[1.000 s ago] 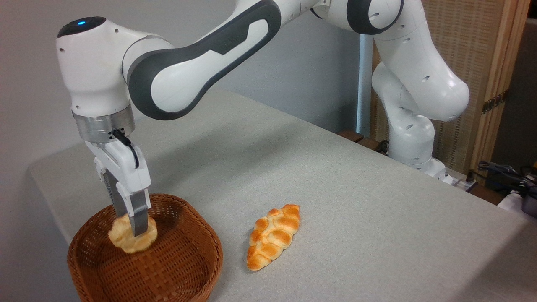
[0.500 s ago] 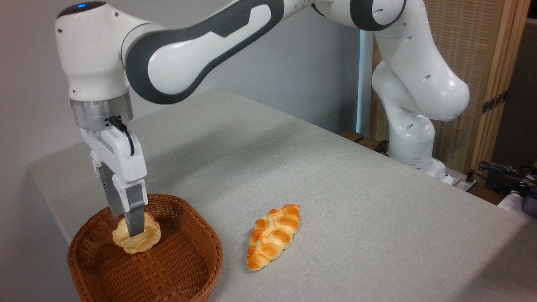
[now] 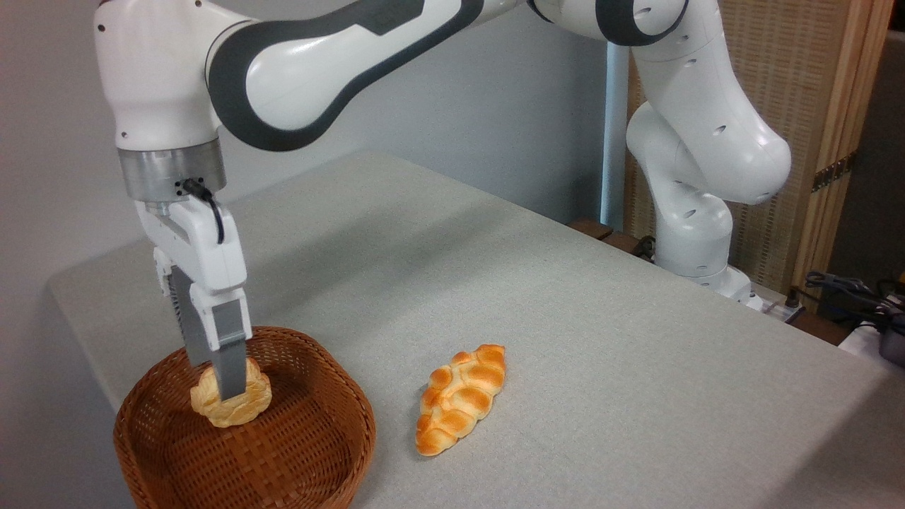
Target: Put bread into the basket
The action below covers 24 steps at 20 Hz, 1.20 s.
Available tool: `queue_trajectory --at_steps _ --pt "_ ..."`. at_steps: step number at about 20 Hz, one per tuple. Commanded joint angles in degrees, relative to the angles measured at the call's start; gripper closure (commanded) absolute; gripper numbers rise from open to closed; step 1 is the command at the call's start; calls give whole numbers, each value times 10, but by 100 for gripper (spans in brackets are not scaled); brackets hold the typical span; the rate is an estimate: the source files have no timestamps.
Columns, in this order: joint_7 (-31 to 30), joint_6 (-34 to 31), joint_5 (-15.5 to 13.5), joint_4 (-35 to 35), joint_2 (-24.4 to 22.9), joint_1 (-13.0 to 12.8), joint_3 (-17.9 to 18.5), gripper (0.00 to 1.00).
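The white arm's two-finger gripper (image 3: 228, 392) is pointing straight down into the round brown woven wicker basket (image 3: 297, 452), its grey fingers open at the small round golden knotted bun (image 3: 247, 406), no longer pinching it. The bun is sitting inside the basket, toward its back left part; whether it is resting on the weave cannot be told. The basket is standing at the near left corner of the grey bench (image 3: 565, 297). A longer oval braided loaf (image 3: 461, 397) is lying on the bench just to the right of the basket, apart from it.
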Motion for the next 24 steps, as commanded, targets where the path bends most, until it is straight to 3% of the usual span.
queue_trajectory --at_steps 1,3,6,8,10,15,18,24 --pt "7 -84 -22 -11 -73 31 -6 0" --pt "8 -124 -65 -16 -109 58 -7 0" --pt "46 -226 -76 -21 -152 82 -26 0" --pt "70 -239 -86 -62 -188 87 -30 0" --pt "78 -225 -88 -95 -214 87 -30 0" --pt "79 -198 -87 -114 -226 79 -16 0" --pt "79 -169 -84 -126 -228 51 13 0" --pt "76 -165 -83 -127 -227 32 41 0"
